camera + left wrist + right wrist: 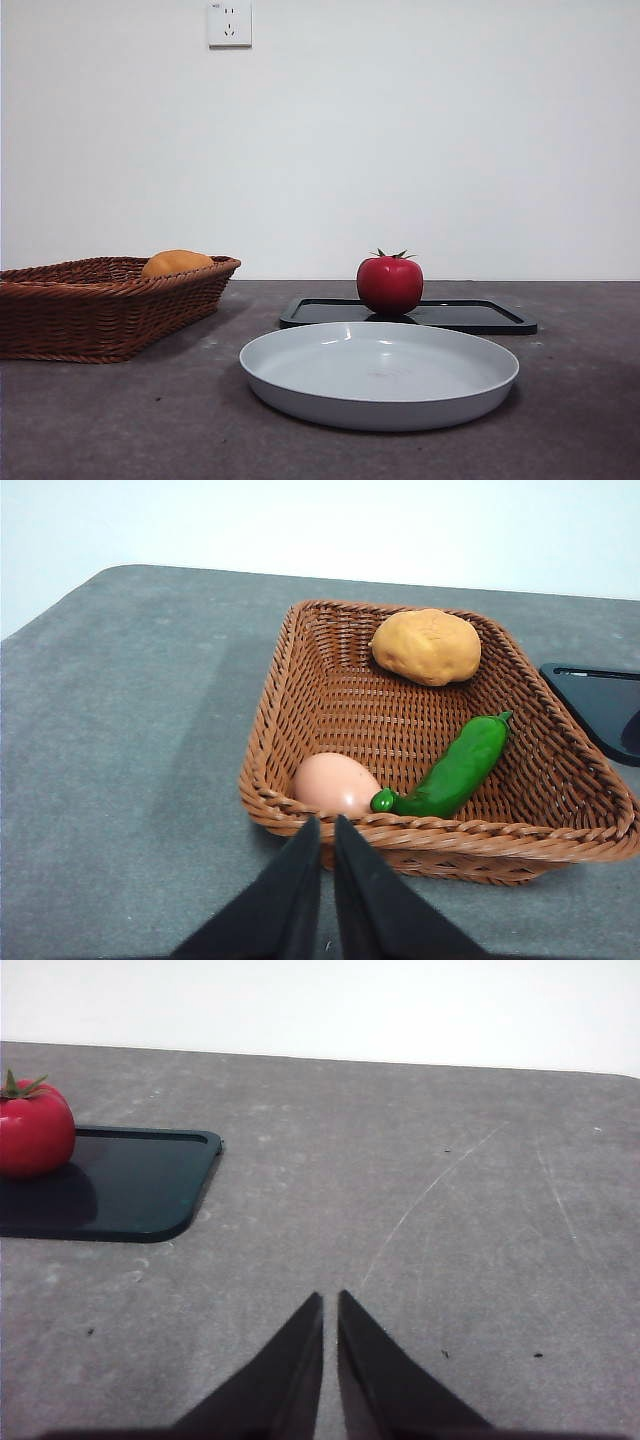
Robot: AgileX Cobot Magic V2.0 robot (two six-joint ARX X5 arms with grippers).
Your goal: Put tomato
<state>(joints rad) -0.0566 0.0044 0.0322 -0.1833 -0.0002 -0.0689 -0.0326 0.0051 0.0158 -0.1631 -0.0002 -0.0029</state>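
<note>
The grey table (pixel 580 420) carries three things — a wicker basket (pixel 90 320) at nine o'clock, a grey plate (pixel 380 400) at the centre, a black tray (pixel 470 317) just behind at twelve.

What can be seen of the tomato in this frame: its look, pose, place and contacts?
The tomato is glossy, red and round, with a small dark green leafy stem on top; its surface looks smooth. It stands upright, stem up, on the flat black tray, behind the grey plate in the front view. Only the tray touches it. Neither gripper is on it: the right gripper hangs over bare table beside the tray, and the left gripper is at the wicker basket.
</note>
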